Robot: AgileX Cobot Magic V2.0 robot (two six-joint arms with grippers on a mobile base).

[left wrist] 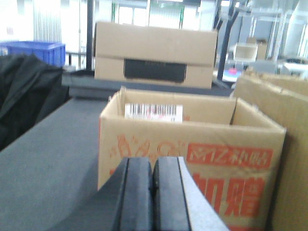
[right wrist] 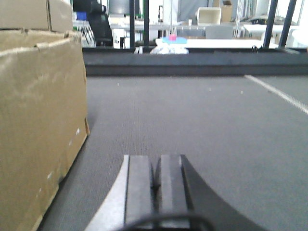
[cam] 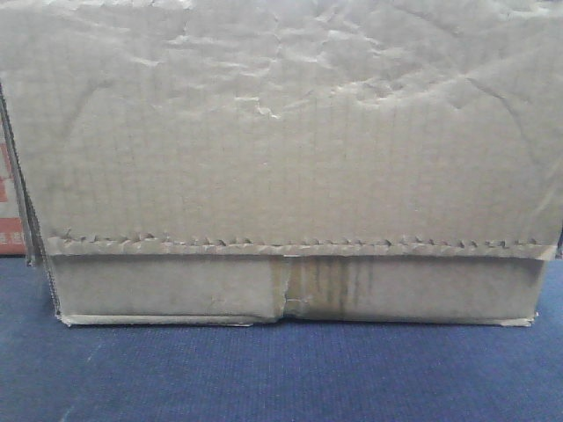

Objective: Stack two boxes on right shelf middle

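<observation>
- A brown box (cam: 281,149) fills nearly the whole front-facing view. Its face is creased, and a jagged perforated flap edge runs across the lower half.
- A strip of clear tape (cam: 325,286) sits at the mid-seam below that edge.
- The box stands on a blue surface (cam: 281,378) along the bottom of the frame.
- In the left wrist view the left gripper (left wrist: 153,192) is at bottom centre, clenched with its dark pads (left wrist: 139,197) pressed together and nothing between them.
- Just beyond it, at centre, stands an open-topped printed carton (left wrist: 192,168) with red lettering and a barcode label (left wrist: 154,112) on its inner back wall.
- The brown box (left wrist: 288,159) takes up the right edge of this view, just beside the printed carton.
- Farther back, at upper centre, is a carton with a dark hand-hole (left wrist: 154,53). A blue bin (left wrist: 33,50) sits at upper left and a black cloth (left wrist: 24,96) at the left edge.
- In the right wrist view the right gripper (right wrist: 155,187) is at bottom centre, clamped shut and empty, over a grey surface (right wrist: 202,120).
- The brown box (right wrist: 38,134) stands on that surface at the left of the frame, apart from the gripper.
- A second box (right wrist: 29,13) shows above it in the upper-left corner; it cannot be told whether it rests on top or stands behind.
</observation>
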